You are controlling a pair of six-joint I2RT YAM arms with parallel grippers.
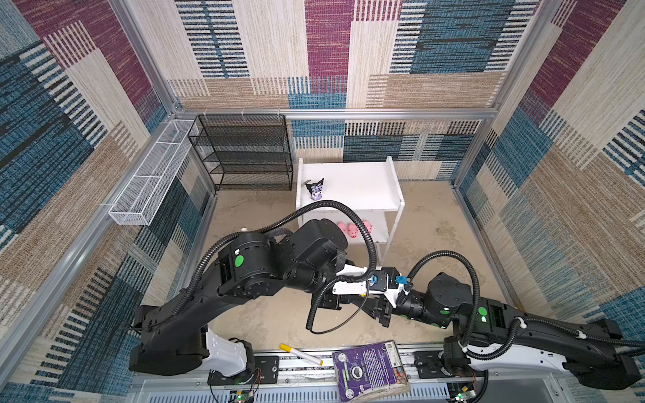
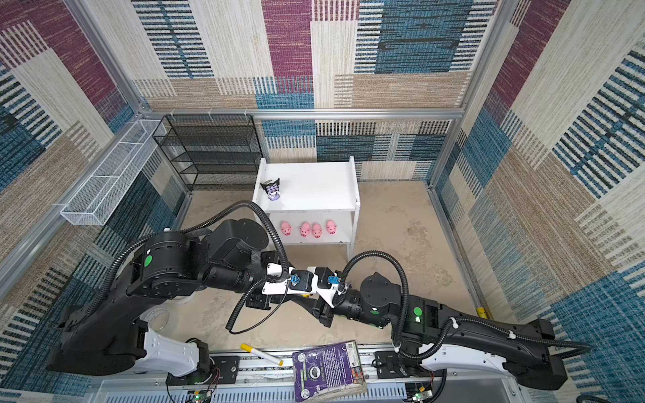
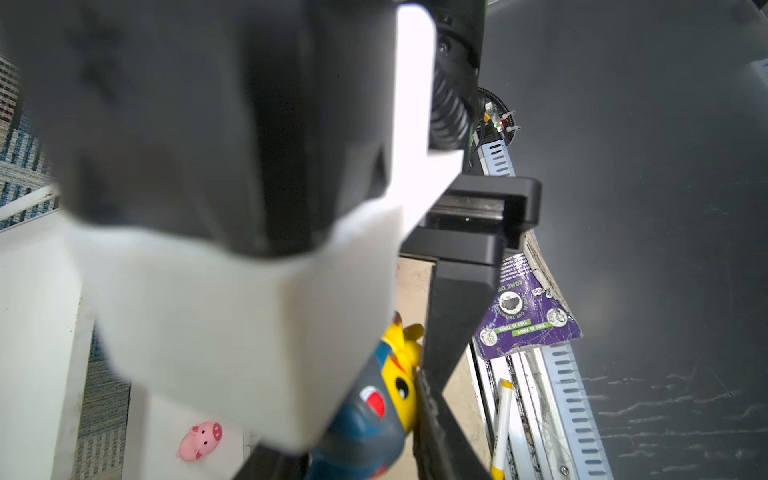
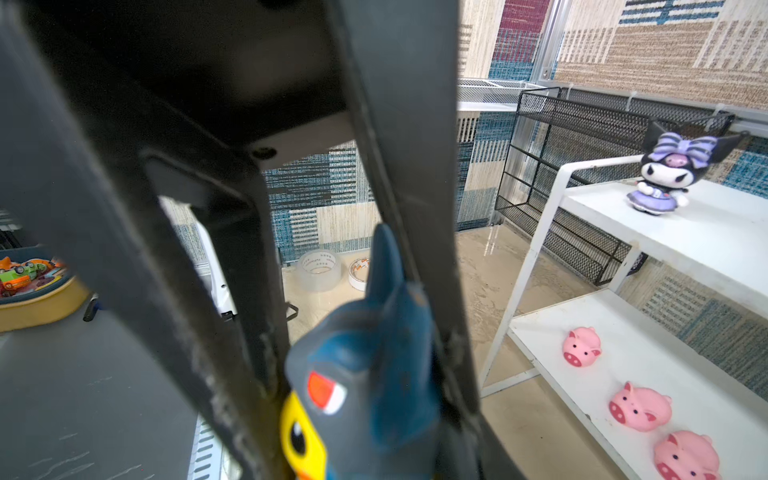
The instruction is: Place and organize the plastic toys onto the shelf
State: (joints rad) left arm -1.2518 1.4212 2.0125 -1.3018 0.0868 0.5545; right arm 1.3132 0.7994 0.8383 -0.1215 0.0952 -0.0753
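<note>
Shelf [image 2: 314,188] holds black-purple toy [image 2: 273,190] above, four pigs [image 2: 304,229] below; left hand [image 3: 357,440] and right hand [image 4: 357,415] pinch yellow hooded toy [image 3: 399,386].

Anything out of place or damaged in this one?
Yes. The book lies askew across the front rail, and its cover edge looks ragged in the left wrist view. A marker lies loose beside it. Both are strays, not toys.
</note>
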